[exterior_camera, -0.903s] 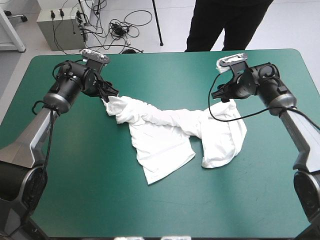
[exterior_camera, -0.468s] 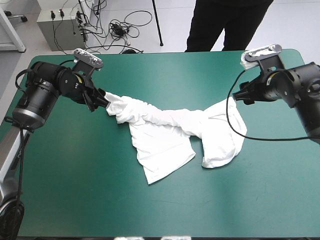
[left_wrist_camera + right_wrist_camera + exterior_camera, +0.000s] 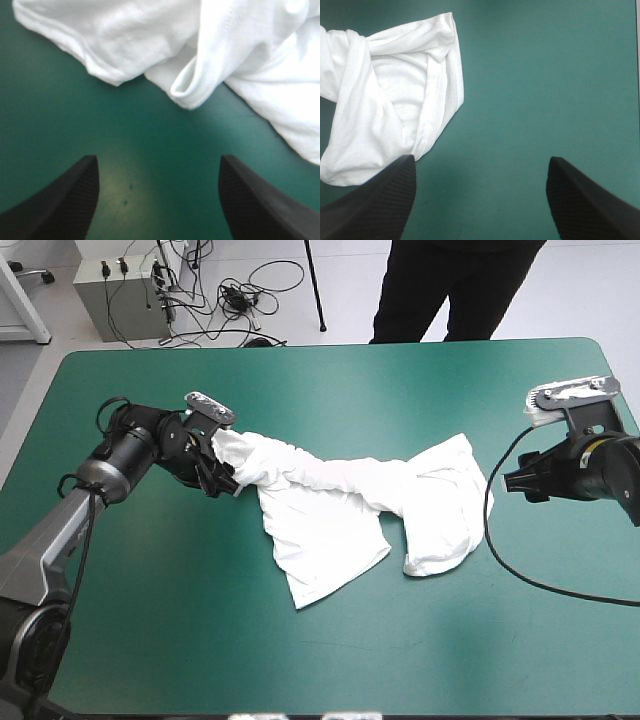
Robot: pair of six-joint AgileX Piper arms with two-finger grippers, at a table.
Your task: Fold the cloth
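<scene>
The white T-shirt (image 3: 340,500) lies twisted and crumpled across the middle of the teal-green table, with one flap reaching toward the front. My left gripper (image 3: 224,480) sits low at the shirt's left end, open; in the left wrist view its gripper (image 3: 159,159) is over bare cover with a rolled hem of the T-shirt (image 3: 200,75) just ahead. My right gripper (image 3: 512,483) stands open a short way right of the shirt's right end. In the right wrist view the gripper (image 3: 481,160) holds nothing and the T-shirt (image 3: 380,110) lies ahead beside one finger.
The table's right edge (image 3: 630,430) runs close behind my right arm. The teal-green cover (image 3: 300,660) shows on all sides of the shirt, widest toward the left edge.
My left gripper has swung down to the shirt's left end nearer the front. My right gripper has drawn away to the right, off the shirt. The shirt itself has barely shifted.
</scene>
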